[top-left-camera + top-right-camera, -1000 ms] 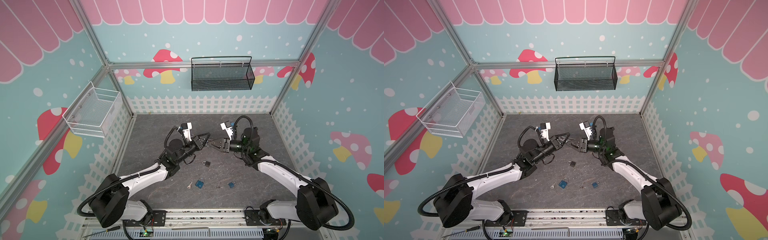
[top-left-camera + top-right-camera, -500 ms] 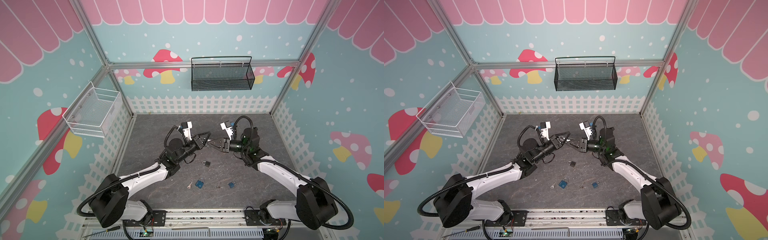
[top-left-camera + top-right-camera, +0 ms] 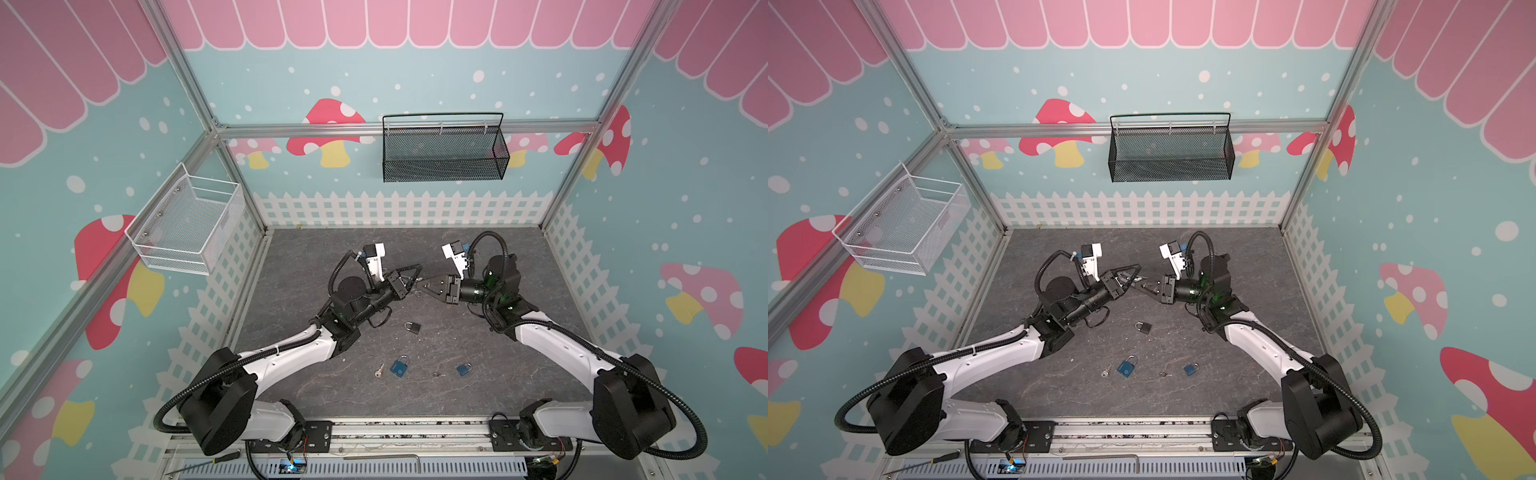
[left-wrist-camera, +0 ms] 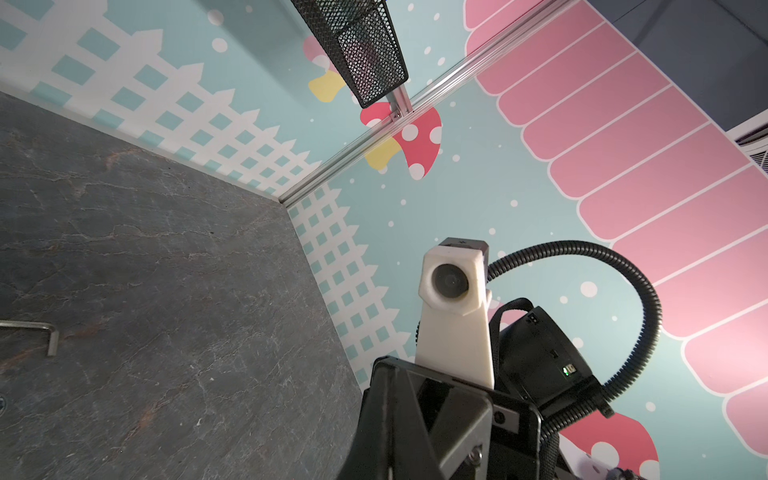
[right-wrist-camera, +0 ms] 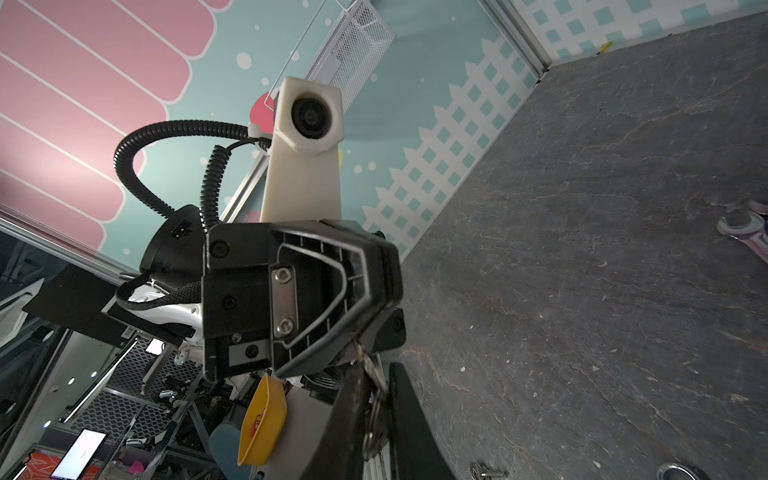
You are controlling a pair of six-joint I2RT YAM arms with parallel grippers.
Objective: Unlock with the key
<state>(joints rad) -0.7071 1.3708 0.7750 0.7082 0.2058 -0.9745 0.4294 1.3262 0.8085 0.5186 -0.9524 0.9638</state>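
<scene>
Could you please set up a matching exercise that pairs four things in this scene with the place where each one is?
Things
1. black mesh basket
2. white wire basket
3. dark grey padlock
4. loose silver key

Places
A. lying on the grey table, beside the larger blue padlock
B. fixed to the left side wall
C. hanging on the back wall
D. alone on the table, farther back than that blue padlock

Pairs: 1-C, 2-B, 3-D, 4-A

right end effector (image 3: 419,286) | jaws narrowed | now closing on key (image 5: 371,415)
</scene>
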